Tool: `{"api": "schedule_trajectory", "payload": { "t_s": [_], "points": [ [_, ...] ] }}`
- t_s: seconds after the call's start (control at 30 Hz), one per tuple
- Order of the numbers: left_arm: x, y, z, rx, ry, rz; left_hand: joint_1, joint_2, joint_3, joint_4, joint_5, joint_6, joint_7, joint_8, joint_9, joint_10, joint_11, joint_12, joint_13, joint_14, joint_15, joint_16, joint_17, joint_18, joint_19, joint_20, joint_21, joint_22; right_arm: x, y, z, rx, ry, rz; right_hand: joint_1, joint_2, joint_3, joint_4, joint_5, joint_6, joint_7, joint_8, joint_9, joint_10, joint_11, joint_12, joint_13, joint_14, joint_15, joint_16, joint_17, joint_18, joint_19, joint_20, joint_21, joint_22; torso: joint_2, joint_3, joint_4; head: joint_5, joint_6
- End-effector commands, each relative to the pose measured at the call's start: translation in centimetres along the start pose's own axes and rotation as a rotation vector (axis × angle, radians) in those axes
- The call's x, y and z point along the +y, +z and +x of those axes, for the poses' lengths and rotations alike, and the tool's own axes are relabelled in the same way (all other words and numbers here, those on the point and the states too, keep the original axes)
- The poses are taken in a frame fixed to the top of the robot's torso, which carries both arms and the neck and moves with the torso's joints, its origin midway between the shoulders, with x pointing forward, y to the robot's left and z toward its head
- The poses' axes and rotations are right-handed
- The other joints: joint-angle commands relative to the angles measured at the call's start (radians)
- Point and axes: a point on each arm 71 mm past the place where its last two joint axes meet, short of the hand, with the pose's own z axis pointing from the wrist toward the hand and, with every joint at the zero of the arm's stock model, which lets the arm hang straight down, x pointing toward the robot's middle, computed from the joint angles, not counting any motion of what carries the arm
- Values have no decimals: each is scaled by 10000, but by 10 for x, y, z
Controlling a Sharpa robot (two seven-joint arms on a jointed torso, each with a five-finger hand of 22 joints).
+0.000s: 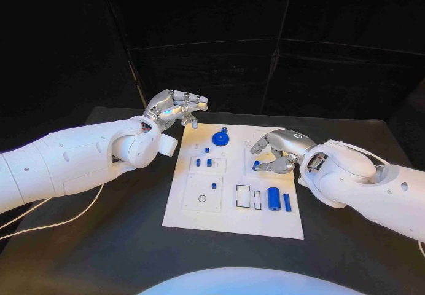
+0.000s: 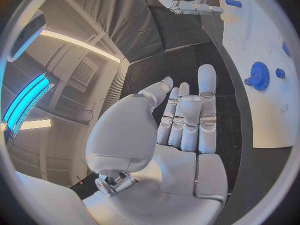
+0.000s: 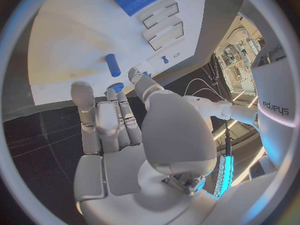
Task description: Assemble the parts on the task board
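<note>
Your right hand [image 1: 276,152] is open near a small blue part [image 1: 257,165] at the task board's [image 1: 232,221] two o'clock, and a loose pinch could drop it; your left hand [image 1: 175,106] waits empty, fingers apart.

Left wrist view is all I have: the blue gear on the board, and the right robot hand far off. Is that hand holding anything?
Observer: It seems not. In the right wrist view the right robot hand is empty, with a small blue part just beyond its fingertips.
Operator: Where over the board is it?
Observer: In the head view it is over the right side of the task board, about midway along it.
Operator: And is my left robot hand over the board?
Observer: No. In the head view the left robot hand hangs above the black table, just beyond the board's far left corner.
</note>
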Motion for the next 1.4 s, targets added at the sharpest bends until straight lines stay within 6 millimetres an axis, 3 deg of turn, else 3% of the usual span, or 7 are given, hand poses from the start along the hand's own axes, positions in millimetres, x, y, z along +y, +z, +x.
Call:
{"api": "schedule_trajectory", "payload": {
  "t_s": [0.03, 0.37, 0.6, 0.83, 1.4],
  "points": [
    [-1, 1, 1, 127, -96, 28, -60, 23, -25, 42, -2, -66, 4, 53, -11, -48, 12, 46, 15, 5, 31, 24, 9, 134, 79, 14, -36, -16, -1, 1, 3, 633, -456, 252, 111, 33, -132, 35, -37, -58, 7, -22, -4, -130, -4, 81, -19, -62, -31, -58, -27, 141, -95, -4, -79, -27, -1, -7, 20, -11, -17],
    [-1, 0, 1, 142, -104, 15, -60, 23, -25, 42, -2, -66, 4, 53, -11, -48, 12, 46, 15, 5, 31, 24, 9, 134, 79, 14, -36, -16, -2, 6, 8, 1009, -472, 355, 359, 426, -251, 164, -26, 234, 29, 76, 24, 248, -29, 590, -24, 70, -61, 93, 161, 94, 128, -12, 43, 217, 0, -17, 19, -6, -33],
    [-1, 1, 2, 154, -109, 17, -45, 25, -30, 38, 1, -72, 2, 59, -10, -57, 10, 58, 17, 2, 31, 23, 2, 134, 80, 15, -40, -19, -1, 12, 10, 1102, -462, 262, 649, 956, 510, 179, -368, 786, -9, 238, 51, 1115, -161, 772, -96, 167, -178, 144, 230, -13, 551, -94, 418, 860, 7, -3, 12, 3, -66],
    [-1, 1, 2, 171, -116, 8, -35, 27, -30, 34, 2, -74, 1, 62, -9, -61, 9, 63, 17, 2, 31, 24, 3, 135, 80, 15, -42, -20, 0, 16, 12, 1225, -470, 171, 491, 894, 867, 257, -389, 1094, -91, 284, 42, 1529, -258, 633, -115, 212, -243, 180, 272, -48, 688, -161, 536, 1052, -1, -8, 5, 9, -107],
    [-1, 0, 3, 273, -163, 1, -5, 53, -24, 30, 8, -81, 1, 72, -8, -74, 8, 82, 19, 48, 29, 80, 127, 137, 87, 15, -44, -22, -3, 25, 17, 1422, -653, 403, 408, 764, 1068, 284, -389, 1206, -139, 255, 24, 1729, -307, 461, -113, 219, -287, 173, 241, -56, 717, -207, 549, 1077, -9, -12, 19, 10, -133]
  ]
}}
